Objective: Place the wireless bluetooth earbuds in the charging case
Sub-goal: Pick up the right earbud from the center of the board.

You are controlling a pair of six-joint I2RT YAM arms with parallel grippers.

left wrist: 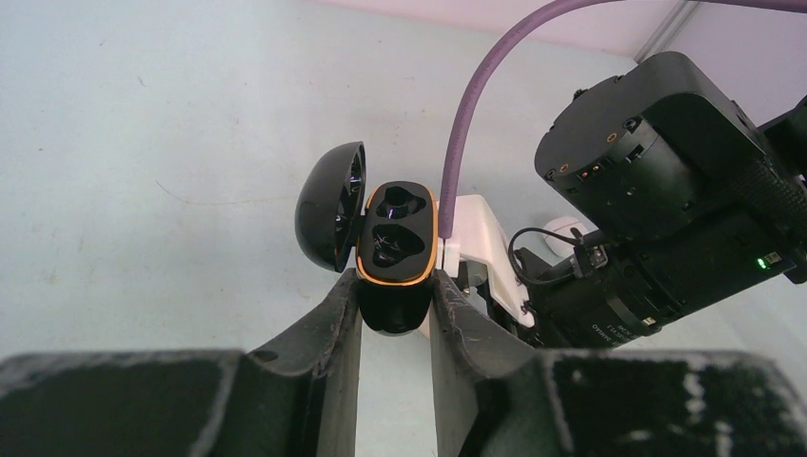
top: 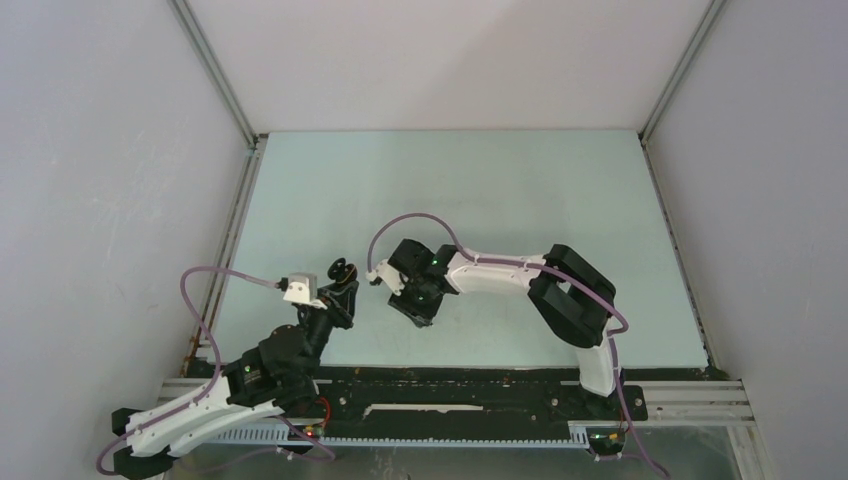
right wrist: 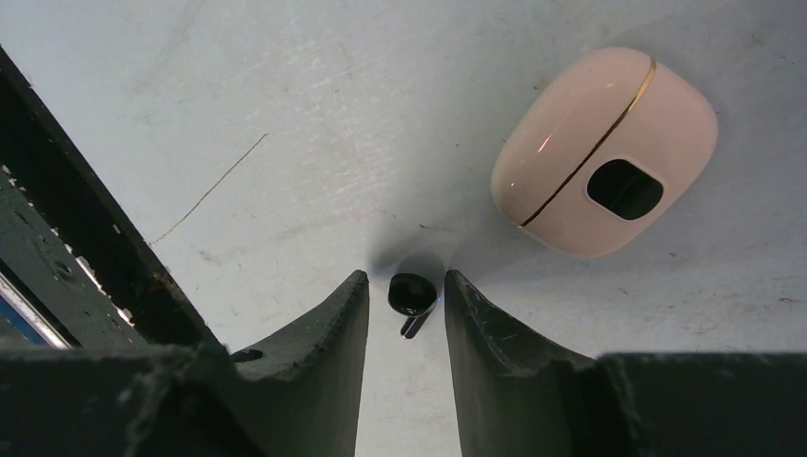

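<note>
In the left wrist view a black charging case with an orange rim is pinched at its lower body by my left gripper, which is shut on it. Its lid hangs open to the left, and both wells look dark and empty. In the right wrist view one black earbud lies on the pale table, stem toward the camera. My right gripper stands over it with a fingertip on each side. A gap shows on the left; the right finger is almost touching. From above, the two grippers are close together near the table's front.
A closed cream-pink case with a gold seam and a dark oval window lies just beyond the earbud, to the right. A black rail runs along the left of that view. The right arm's wrist crowds the space right of the held case.
</note>
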